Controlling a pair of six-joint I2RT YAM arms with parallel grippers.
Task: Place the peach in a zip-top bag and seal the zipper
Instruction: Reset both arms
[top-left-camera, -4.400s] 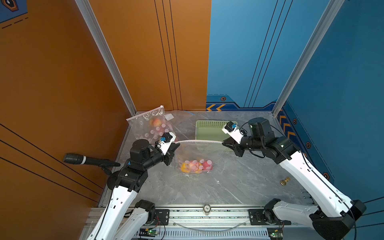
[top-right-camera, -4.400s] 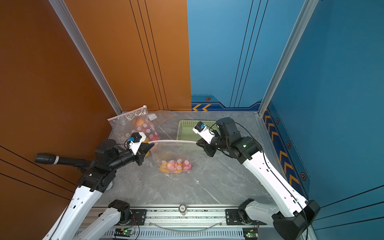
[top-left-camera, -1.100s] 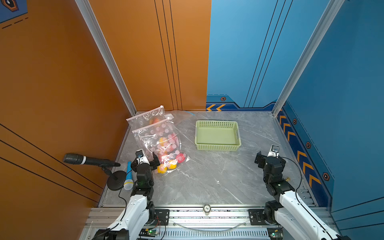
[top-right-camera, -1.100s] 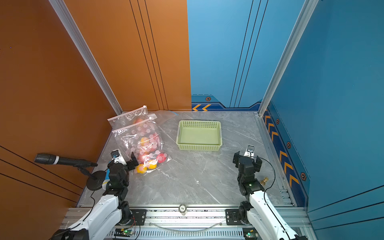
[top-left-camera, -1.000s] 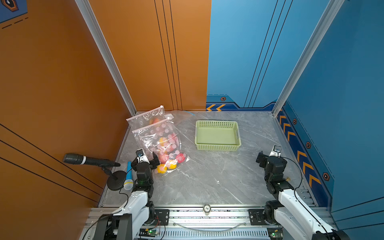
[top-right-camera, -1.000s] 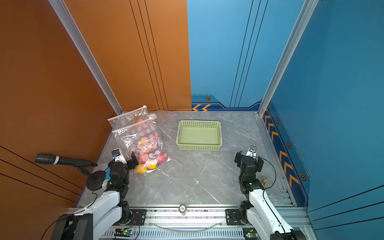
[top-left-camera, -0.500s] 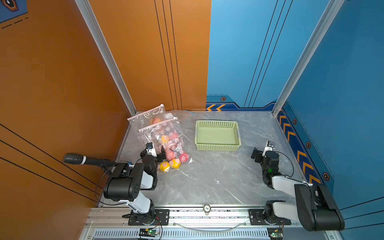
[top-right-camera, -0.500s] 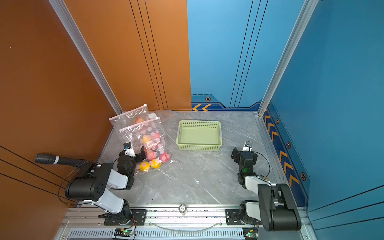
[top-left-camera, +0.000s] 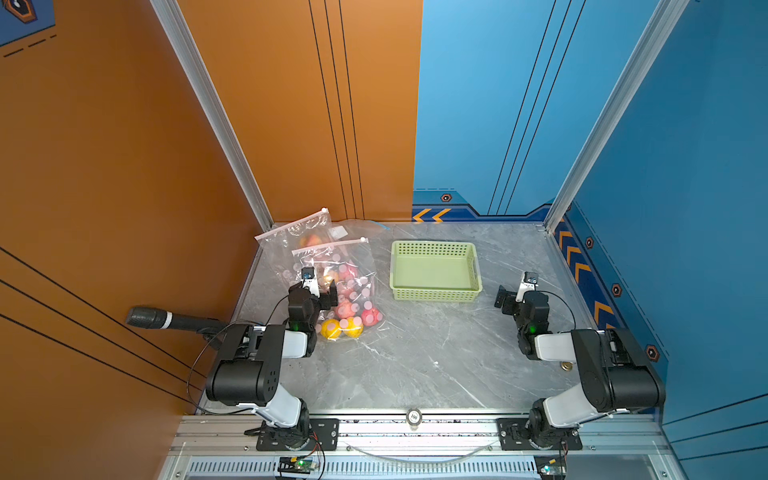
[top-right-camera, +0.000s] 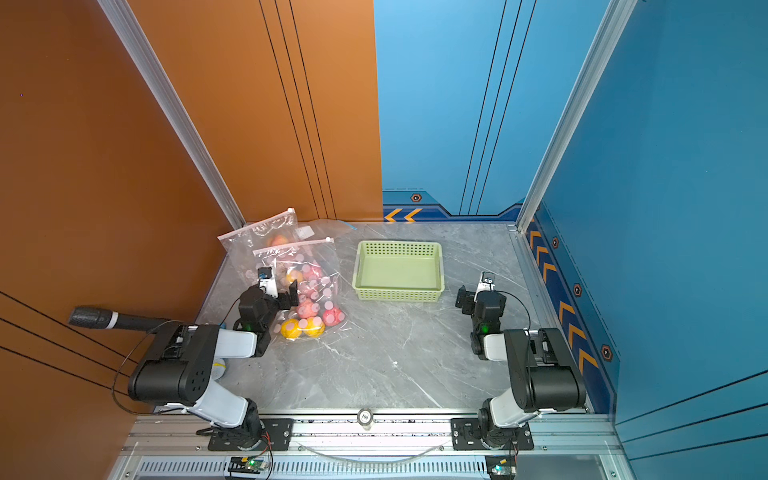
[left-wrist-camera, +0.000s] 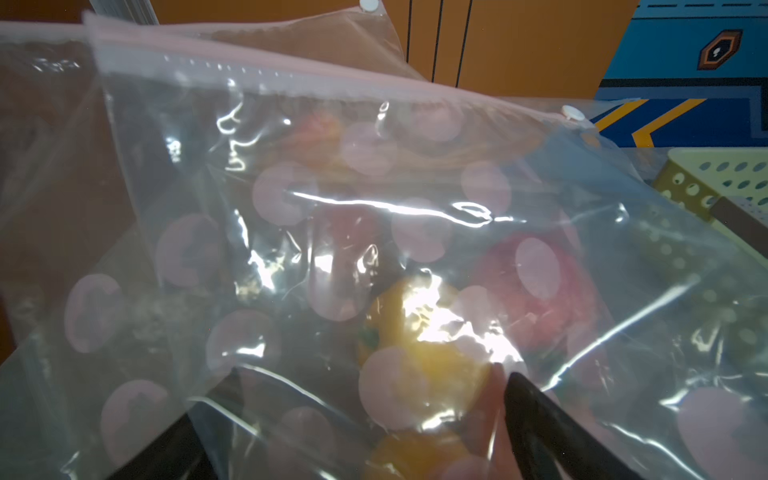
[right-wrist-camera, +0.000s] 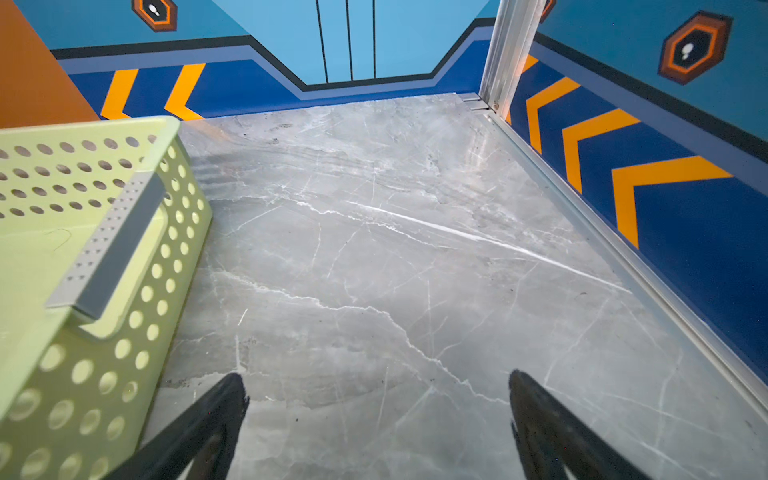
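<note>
A clear zip-top bag (top-left-camera: 357, 266) with pink dots lies at the left of the table in both top views (top-right-camera: 322, 262). It holds several fruits: pink-red peach-like ones (top-left-camera: 345, 309) and yellow ones (top-left-camera: 332, 328). Its pink zipper strip ends at a white slider (left-wrist-camera: 572, 113). My left gripper (top-left-camera: 318, 291) stands open at the bag's near left edge. In the left wrist view the film drapes over one finger, and the other finger (left-wrist-camera: 536, 415) is bare. My right gripper (top-left-camera: 514, 296) is open and empty over bare table (right-wrist-camera: 374, 399).
A second fruit bag (top-left-camera: 291, 232) leans in the back left corner. An empty green basket (top-left-camera: 432, 243) sits mid-back, close to my right gripper (right-wrist-camera: 91, 124). A microphone (top-left-camera: 166, 320) juts in from the left. A small brass part (top-left-camera: 566, 365) lies near the right arm.
Earlier both grippers held the bag's top stretched over the table's middle. They have let go and both arms have folded back; the bag now lies at the left.
</note>
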